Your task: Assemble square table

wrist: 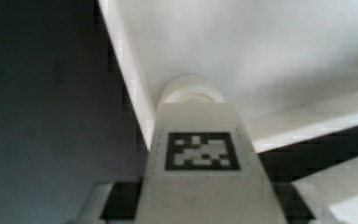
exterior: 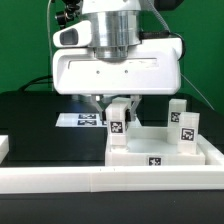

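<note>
You have a leg (exterior: 118, 118) in the gripper (exterior: 118, 106), clamped between the two fingers and held upright over the square top (exterior: 160, 150). In the wrist view the same leg (wrist: 201, 150) runs straight out from between the fingers (wrist: 123, 205), its tag facing the camera and its far end close to, or perhaps touching, the white face of the top (wrist: 247, 50). Whether it has touched is not clear.

The top sits on the black table (exterior: 30, 115), hard against the long white rail (exterior: 100, 180) along the near edge. The held leg is at the top's corner on the exterior view's left. Two more legs stand at the two corners on the exterior view's right: one (exterior: 186, 130) at the near corner, another (exterior: 178, 108) at the far corner. They look seated, but you cannot confirm that from here. The marker board (exterior: 80, 120) lies flat behind the gripper.

What to watch, as a judgement:
- The socket itself is hidden under the leg in both views. If the leg is slightly off the hole, pushing down will jam it on the rim or shove the top sideways.
- A small tilt in the grip would cross the threads, so the leg binds when turned.
- Turning may drag the top round, since only the near rail and the one on the exterior view's right brace it.
- Letting go before the leg bites could leave it toppling onto the top.
</note>
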Tool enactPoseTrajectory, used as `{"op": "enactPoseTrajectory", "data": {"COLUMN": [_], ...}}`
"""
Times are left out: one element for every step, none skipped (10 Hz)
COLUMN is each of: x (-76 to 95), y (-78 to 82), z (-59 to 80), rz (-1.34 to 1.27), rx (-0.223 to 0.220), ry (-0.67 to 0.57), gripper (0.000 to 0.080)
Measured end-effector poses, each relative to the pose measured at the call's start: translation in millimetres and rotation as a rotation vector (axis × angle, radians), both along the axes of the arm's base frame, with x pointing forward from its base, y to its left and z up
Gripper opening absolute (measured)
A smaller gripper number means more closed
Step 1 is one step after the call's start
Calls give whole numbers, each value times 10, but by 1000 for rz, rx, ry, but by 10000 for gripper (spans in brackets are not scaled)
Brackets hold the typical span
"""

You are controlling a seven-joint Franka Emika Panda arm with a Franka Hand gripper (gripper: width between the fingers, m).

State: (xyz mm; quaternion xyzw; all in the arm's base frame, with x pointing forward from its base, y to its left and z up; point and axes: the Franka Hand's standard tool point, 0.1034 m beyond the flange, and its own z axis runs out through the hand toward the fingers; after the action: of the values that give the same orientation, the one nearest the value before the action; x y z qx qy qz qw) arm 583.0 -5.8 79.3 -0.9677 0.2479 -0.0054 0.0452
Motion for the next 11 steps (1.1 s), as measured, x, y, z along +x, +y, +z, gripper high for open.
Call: {"op": "enactPoseTrajectory", "data": {"x": [6, -19, -20, -18, -17, -20, -20, -19, -13, -11, -11], "y": [41, 128, 169, 198, 215, 239, 266, 267, 249, 238, 261], "z": [0, -11, -9, -12, -24, -31, -37, -36, -32, -31, -31], "rz": [-130, -267, -325, -432, -510, -571, -655, -697, -737, -765, -773], "rx": [19, 25, 26, 41, 52, 56, 59, 61, 75, 84, 86], "ry": [6, 32, 39, 48, 56, 64, 74, 78, 83, 86, 88], "gripper": [290, 290, 290, 290, 290, 290, 290, 290, 290, 290, 300]}}
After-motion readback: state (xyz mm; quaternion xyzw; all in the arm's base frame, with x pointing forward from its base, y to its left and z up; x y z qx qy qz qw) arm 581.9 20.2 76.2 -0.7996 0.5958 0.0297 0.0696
